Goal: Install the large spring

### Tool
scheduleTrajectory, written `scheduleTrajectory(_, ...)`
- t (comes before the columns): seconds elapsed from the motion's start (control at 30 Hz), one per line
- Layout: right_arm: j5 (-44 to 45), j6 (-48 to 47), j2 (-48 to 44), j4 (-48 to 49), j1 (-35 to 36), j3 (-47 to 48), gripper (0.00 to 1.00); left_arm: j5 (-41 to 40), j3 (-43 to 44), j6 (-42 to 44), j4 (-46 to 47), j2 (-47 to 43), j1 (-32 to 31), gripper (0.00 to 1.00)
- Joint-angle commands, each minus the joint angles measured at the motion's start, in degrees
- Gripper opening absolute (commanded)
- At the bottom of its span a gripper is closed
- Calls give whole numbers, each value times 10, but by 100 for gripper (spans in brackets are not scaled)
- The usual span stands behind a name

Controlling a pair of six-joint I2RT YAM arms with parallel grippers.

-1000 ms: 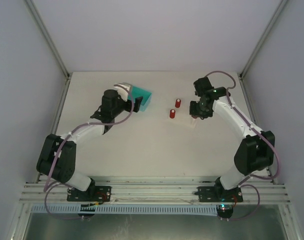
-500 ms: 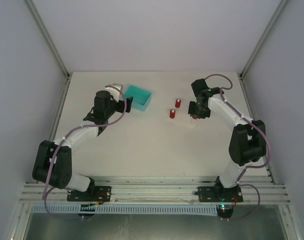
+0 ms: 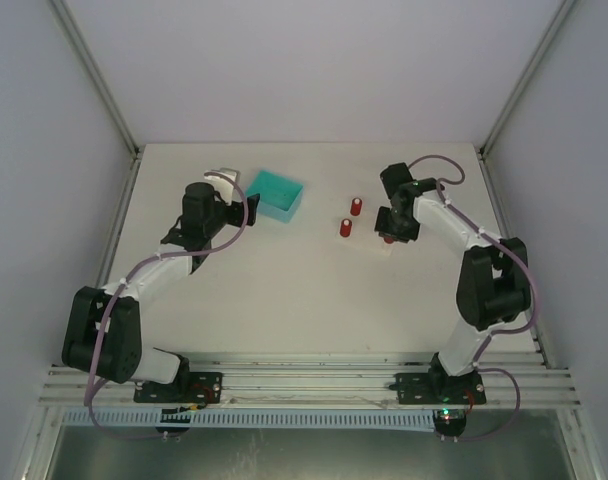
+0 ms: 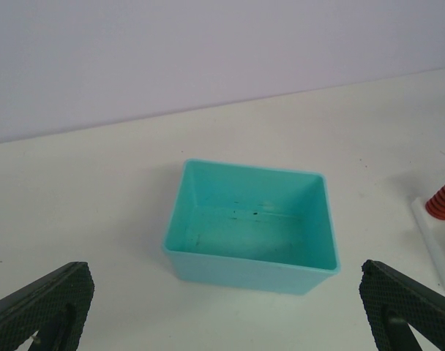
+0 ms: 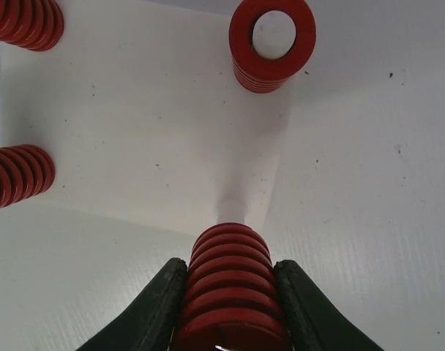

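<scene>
The right pincer (image 5: 230,267) is clenched on the big red spring (image 5: 230,292). A black finger (image 5: 153,314) presses on each side of it. The spring's tip points at 12 o'clock, toward the near edge of a white plate (image 5: 149,124). On the plate, a red spring with a white peg inside (image 5: 272,44) stands at 1 o'clock. Another spring (image 5: 14,179) is at 9 o'clock and one more (image 5: 25,22) at 11 o'clock. The left pincer (image 4: 226,292) is spread wide and holds nothing, its fingers (image 4: 47,303) far apart. A blue-green box (image 4: 244,272) sits on the table (image 3: 284,290) just ahead of it, at 12 o'clock, not touching it.
</scene>
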Motion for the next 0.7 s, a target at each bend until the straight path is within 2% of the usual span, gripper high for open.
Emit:
scheduleTrajectory(0.0,3,16,7,-6,-5,-8,0,3,-2,1,-1,-2,3,99)
scheduleTrajectory(0.23,-10,29,34,20,-5,-10,0,-8,-3,-6,4,-4,3,99)
scheduleTrajectory(0.37,-8,30,55,25,-5,-2,15,-11,0,3,0,-4,3,99)
scheduleTrajectory(0.53,-4,39,51,-3,-6,19,47,-7,3,4,2,-1,3,99)
scheduleTrajectory(0.67,5,44,7,-32,-10,9,65,-5,-13,-8,25,-1,3,99)
